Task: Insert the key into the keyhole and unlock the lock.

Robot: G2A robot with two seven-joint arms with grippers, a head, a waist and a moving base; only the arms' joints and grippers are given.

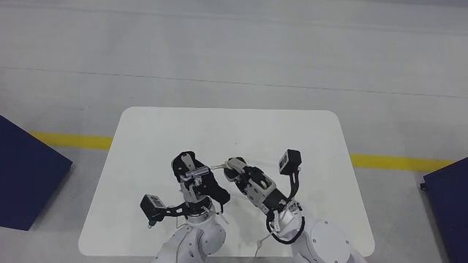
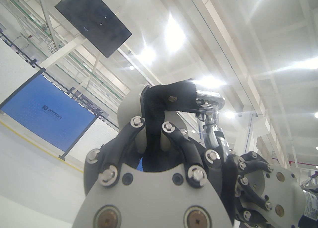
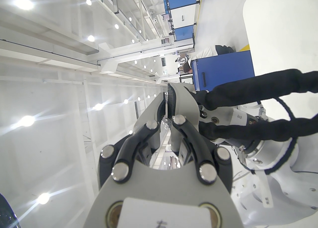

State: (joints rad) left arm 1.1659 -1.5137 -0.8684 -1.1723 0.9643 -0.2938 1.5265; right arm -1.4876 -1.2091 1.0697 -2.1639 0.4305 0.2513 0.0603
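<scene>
White table (image 1: 146,139) spreads under both arms in your top view. Near its front edge the left gripper (image 1: 191,169) points up and the right gripper (image 1: 235,166) points sideways towards it, tips nearly meeting above the surface.

From the left wrist you see its fingers (image 2: 174,99) pinched narrow on the shiny lock (image 2: 210,101). The key (image 2: 215,134) runs from the lock to the right gripper, whose dark pads clamp it.

From the right wrist you see that gripper's fingers (image 3: 174,95) pressed almost together. You cannot tell from here what sits between them.
</scene>
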